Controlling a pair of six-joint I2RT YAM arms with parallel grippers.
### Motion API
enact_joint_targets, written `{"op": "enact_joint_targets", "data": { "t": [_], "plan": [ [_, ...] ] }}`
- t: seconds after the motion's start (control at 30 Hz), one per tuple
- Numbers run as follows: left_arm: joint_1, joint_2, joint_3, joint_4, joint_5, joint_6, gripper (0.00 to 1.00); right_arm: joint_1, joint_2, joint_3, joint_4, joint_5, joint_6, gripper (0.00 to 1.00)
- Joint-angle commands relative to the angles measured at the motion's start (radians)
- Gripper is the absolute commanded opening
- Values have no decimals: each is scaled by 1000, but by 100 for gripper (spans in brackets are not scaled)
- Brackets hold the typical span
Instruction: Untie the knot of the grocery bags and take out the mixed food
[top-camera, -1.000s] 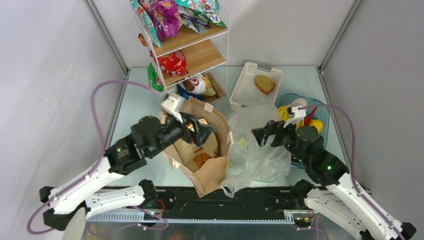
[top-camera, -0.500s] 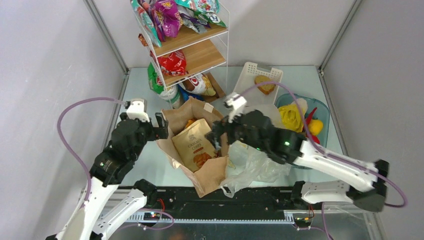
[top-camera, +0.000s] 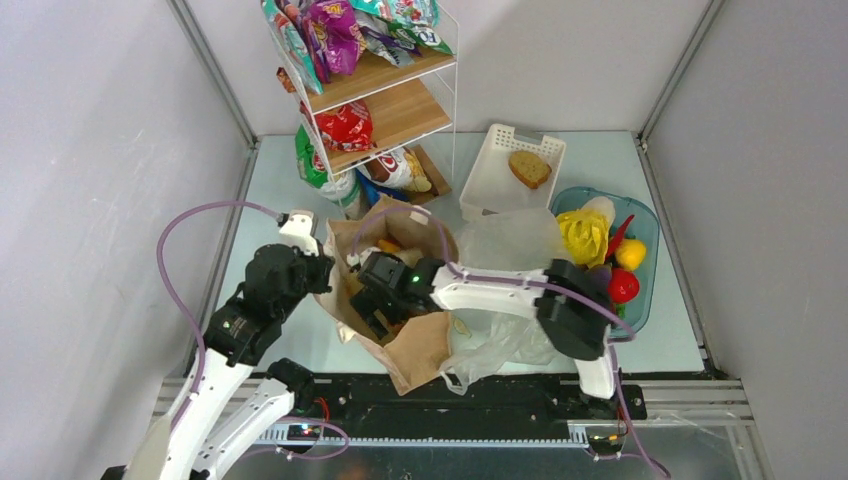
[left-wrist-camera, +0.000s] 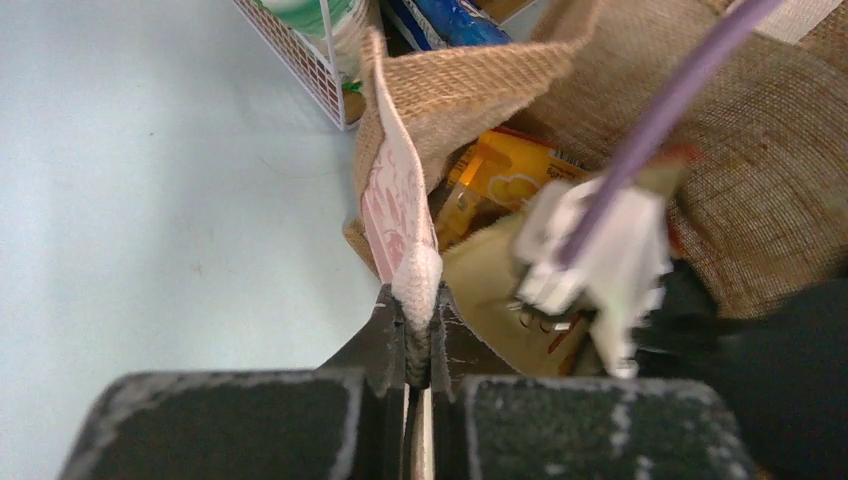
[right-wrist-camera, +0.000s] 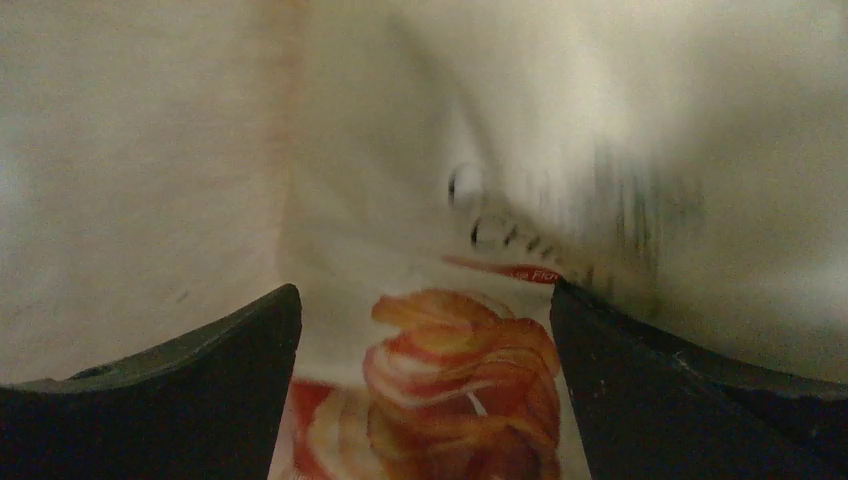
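Observation:
The brown bag (top-camera: 425, 345) stands open mid-table, with the clear plastic bag (top-camera: 515, 300) crumpled to its right. My left gripper (top-camera: 318, 266) is shut on the brown bag's left rim (left-wrist-camera: 400, 215), pinching its padded pale edge between the jaws (left-wrist-camera: 415, 312). My right gripper (top-camera: 378, 300) reaches down inside the brown bag. It is open, its fingers (right-wrist-camera: 200, 385) on either side of a cream snack packet (right-wrist-camera: 455, 385) printed with chips, not closed on it. An orange packet (left-wrist-camera: 500, 175) lies deeper inside. A yellow fruit (top-camera: 583, 236), a red chili (top-camera: 617, 238) and a tomato (top-camera: 622, 286) lie in the blue-tinted tub (top-camera: 650, 235).
A wire shelf rack (top-camera: 385, 95) holding snack bags stands just behind the brown bag. A white slatted basket (top-camera: 490, 180) with a bread slice (top-camera: 529, 168) sits at the back right. The right arm (top-camera: 500, 290) spans across the plastic bag.
The left gripper has closed on the brown bag's rim. The right arm has swung further left and dipped its open gripper into the bag, over the cream packet.

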Motion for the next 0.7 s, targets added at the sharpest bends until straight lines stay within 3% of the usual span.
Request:
{"op": "enact_joint_targets", "data": {
  "t": [0.0, 0.07, 0.13, 0.3, 0.37, 0.57, 0.67],
  "plan": [
    [8, -2, -10, 58, 56, 6, 0, 9, 104, -11, -10, -22, 63, 94],
    [8, 0, -10, 59, 58, 5, 0, 7, 124, -46, 36, -18, 85, 87],
    [7, 1, -12, 59, 60, 5, 0, 4, 110, -87, 81, -13, 101, 70],
    [8, 0, -14, 58, 61, 5, 0, 12, -12, -174, 143, 39, 110, 14],
    [7, 0, -16, 59, 60, 6, 0, 23, -65, -193, 148, 71, 106, 0],
    [8, -16, -19, 58, 58, 9, 0, 49, -297, -245, 194, 180, 77, 0],
    [8, -26, -21, 59, 51, 10, 0, 35, -502, -332, 288, 198, 56, 0]
  ]
}}
